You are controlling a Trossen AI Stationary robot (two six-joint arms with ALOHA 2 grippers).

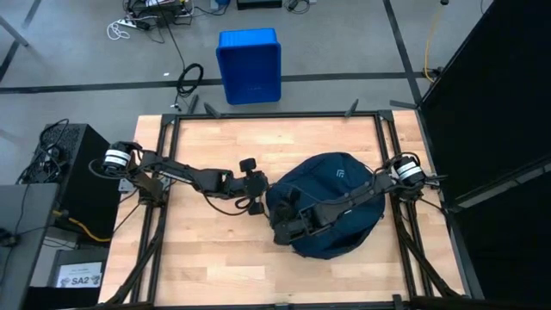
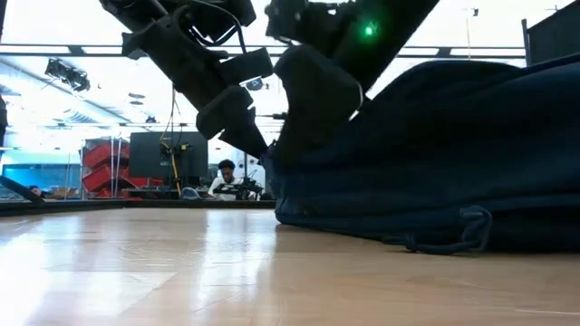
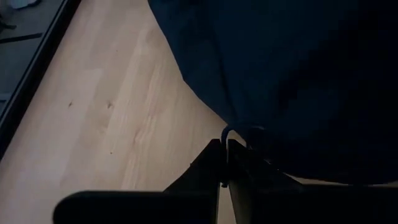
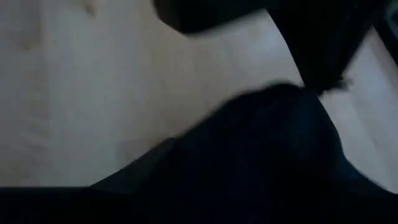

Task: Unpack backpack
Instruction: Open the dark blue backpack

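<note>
Rounded dark navy fabric backpack is laid on the wooden counter. Left hand, closed on a cord loop at its edge. Right hand is placed atop it; grip undeterminable.

Surface: light wooden butcher-block top made of narrow planks, set inside a black metal frame. Grain runs along the long side. Faint small marks visible in the left wrist view.

On surface: one item only, the backpack, dark navy soft fabric, rounded, lying flat toward the right half. Small white logo label faces up. Its left edge sits near the surface's middle; its right edge reaches close to the right frame rail. In the low view the fabric rests directly on the wood, with a thin cord loop trailing on the surface along its near edge.
</note>
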